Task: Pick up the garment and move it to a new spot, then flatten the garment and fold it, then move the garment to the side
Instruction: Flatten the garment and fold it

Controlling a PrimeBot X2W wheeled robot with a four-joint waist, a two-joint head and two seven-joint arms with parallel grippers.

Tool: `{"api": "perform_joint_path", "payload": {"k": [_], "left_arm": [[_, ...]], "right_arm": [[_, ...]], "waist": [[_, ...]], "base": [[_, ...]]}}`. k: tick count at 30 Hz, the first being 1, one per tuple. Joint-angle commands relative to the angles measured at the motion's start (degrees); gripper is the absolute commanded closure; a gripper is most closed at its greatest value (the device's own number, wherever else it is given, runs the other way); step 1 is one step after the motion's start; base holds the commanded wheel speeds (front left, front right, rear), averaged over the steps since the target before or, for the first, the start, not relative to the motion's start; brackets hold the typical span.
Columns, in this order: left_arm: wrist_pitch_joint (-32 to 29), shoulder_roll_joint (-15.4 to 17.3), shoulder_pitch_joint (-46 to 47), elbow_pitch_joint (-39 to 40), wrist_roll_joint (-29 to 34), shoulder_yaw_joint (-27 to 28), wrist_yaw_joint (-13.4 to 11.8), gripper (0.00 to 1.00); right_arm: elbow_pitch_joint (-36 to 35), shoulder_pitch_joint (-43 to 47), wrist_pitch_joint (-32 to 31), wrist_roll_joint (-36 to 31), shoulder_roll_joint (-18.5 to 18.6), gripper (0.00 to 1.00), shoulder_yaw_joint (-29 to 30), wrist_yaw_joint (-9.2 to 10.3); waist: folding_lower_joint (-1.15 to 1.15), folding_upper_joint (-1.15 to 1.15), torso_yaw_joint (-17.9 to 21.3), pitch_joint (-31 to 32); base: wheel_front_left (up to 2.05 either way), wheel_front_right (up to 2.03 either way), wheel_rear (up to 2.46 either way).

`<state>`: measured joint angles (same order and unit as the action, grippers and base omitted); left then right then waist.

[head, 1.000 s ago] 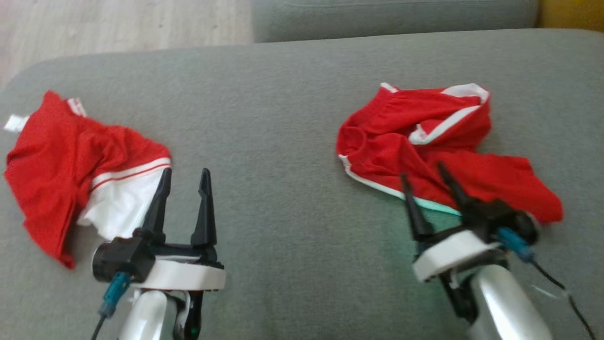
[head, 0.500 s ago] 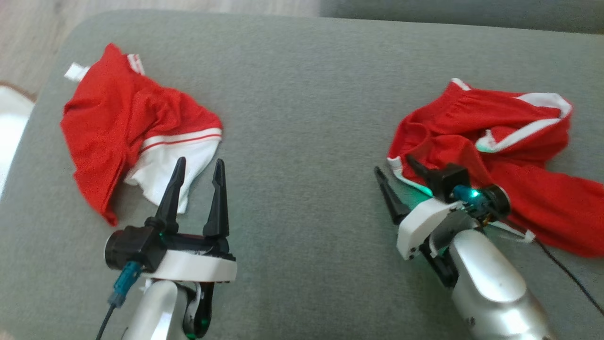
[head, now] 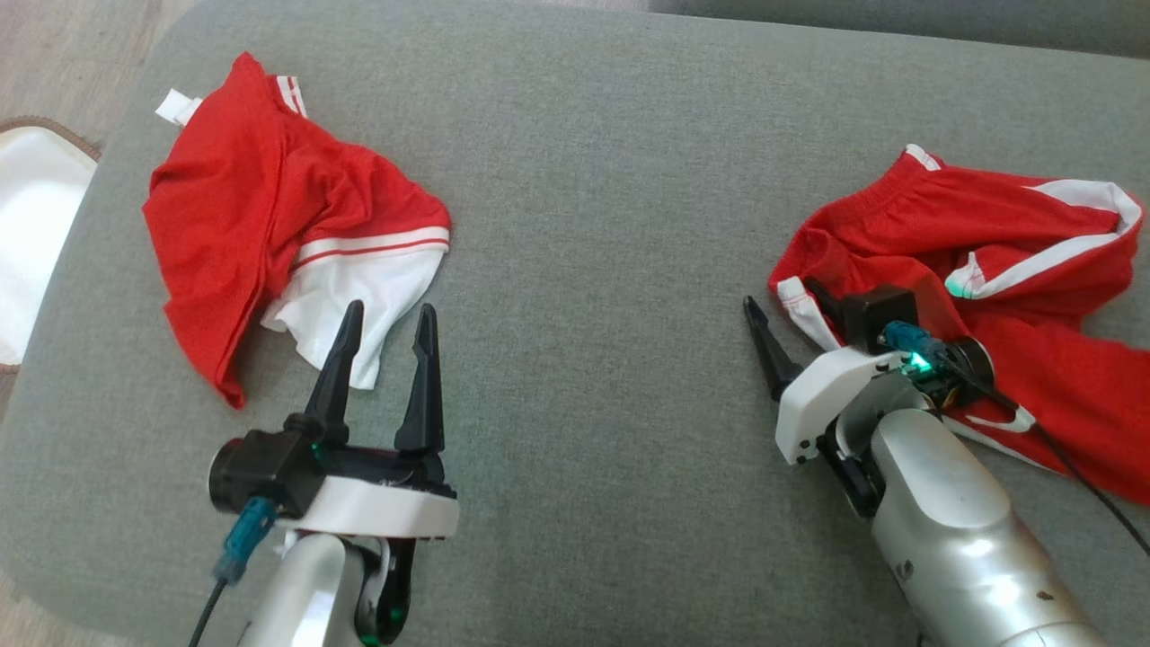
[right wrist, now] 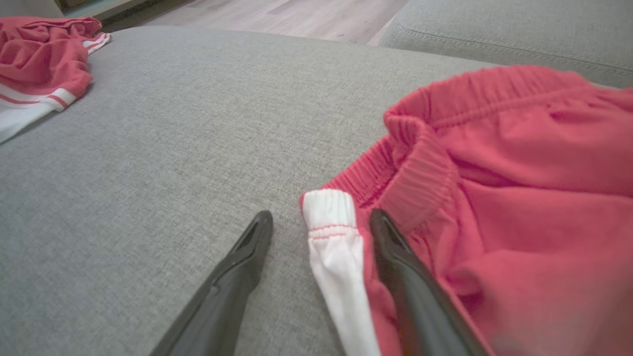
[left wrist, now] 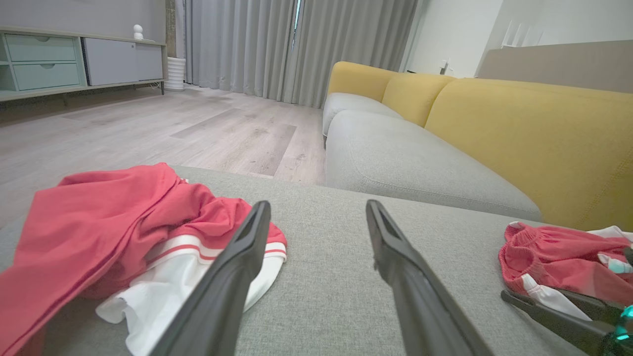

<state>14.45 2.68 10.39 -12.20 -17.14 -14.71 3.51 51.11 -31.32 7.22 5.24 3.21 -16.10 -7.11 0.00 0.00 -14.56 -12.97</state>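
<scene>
From the head camera, the far finger of my right gripper [head: 782, 296] is mostly hidden behind its own wrist, and the red shorts [head: 1006, 243] run off the frame's right edge, so I can't make out their full outline. A white thing with a brown rim [head: 36, 234] on the floor at the left is cut off too, and I can't tell what it is. The shorts are light, crumpled fabric with a gathered elastic waistband and white trim, lying on the right side of the grey woven cushion [head: 584, 198]. Well apart, on the cushion's left side, a second garment [head: 260, 216] sits bunched, red with a white striped panel. My right claw is spread wide with nothing clamped. The white hem end sits between its fingers and one finger lies over the red cloth, though I can't tell if it touches. My left gripper [head: 389, 310] is equally wide and empty, hovering just beside the white panel.
</scene>
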Motion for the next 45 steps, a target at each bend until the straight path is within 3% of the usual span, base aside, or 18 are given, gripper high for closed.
{"api": "perform_joint_path", "payload": {"k": [1, 2, 3, 20, 22, 28, 34, 40, 45], "left_arm": [[0.55, 0.20, 2.67, 1.65, -0.04, 1.64, -0.34, 0.00], [0.55, 0.20, 2.74, 1.60, -0.02, 1.63, -0.35, 0.00], [0.55, 0.20, 2.82, 1.56, -0.01, 1.62, -0.36, 0.00], [0.55, 0.20, 2.08, 1.16, 0.76, 2.25, -0.35, 0.00], [0.55, 0.20, 1.89, 1.17, 0.96, 2.47, -0.30, 0.00], [0.55, 0.20, 1.26, 1.13, 1.56, 3.43, -0.07, 0.00], [0.55, 0.20, -0.11, 1.55, 1.97, 4.58, 0.00, 0.00], [0.55, 0.20, -1.53, 2.40, 2.24, 5.52, -0.03, 0.00], [0.55, 0.20, -2.22, 2.92, 2.44, 5.66, 0.18, 0.00]], "right_arm": [[0.00, -0.94, 0.10, 0.89, -0.33, 0.11, -1.85, -0.37], [0.49, -1.19, 0.18, 1.73, -0.33, 0.66, -2.50, -0.37], [0.87, -1.44, 0.32, 2.56, -0.33, 1.00, -3.30, -0.37], [-7.13, -2.01, 2.31, 24.76, -0.08, 1.00, -30.93, -0.37], [-6.84, -2.69, 3.13, 25.40, 0.54, 0.00, -32.56, -0.37], [-7.18, -2.82, 5.43, 27.91, 2.17, 0.00, -32.94, -0.37], [-10.33, 0.15, 7.05, 29.00, 6.39, 0.00, -26.46, -0.37], [-15.70, 6.23, 7.72, 22.86, 9.51, 0.00, -10.02, -0.37], [-23.65, 15.12, 7.76, 12.26, 5.74, 0.00, 5.29, -0.37]], "waist": [[0.00, 0.00, 0.12, 0.01], [0.00, 0.00, 0.21, 0.02], [0.00, 0.00, 0.31, 0.05], [0.00, 0.00, 3.27, 2.42], [0.00, 0.00, 3.85, 2.69], [0.00, 0.00, 6.07, 4.30], [0.00, 0.00, 8.89, 6.54], [0.00, 0.00, 11.85, 8.17], [0.00, 0.00, 13.96, 8.52]], "base": [[0.00, 0.00, 0.00], [0.00, 0.00, 0.00], [0.00, 0.00, 0.00], [0.00, 0.00, 0.00], [0.00, 0.00, 0.00], [0.00, 0.00, 0.00], [0.00, 0.00, 0.00], [0.00, 0.00, 0.00], [0.00, 0.00, 0.00]]}}
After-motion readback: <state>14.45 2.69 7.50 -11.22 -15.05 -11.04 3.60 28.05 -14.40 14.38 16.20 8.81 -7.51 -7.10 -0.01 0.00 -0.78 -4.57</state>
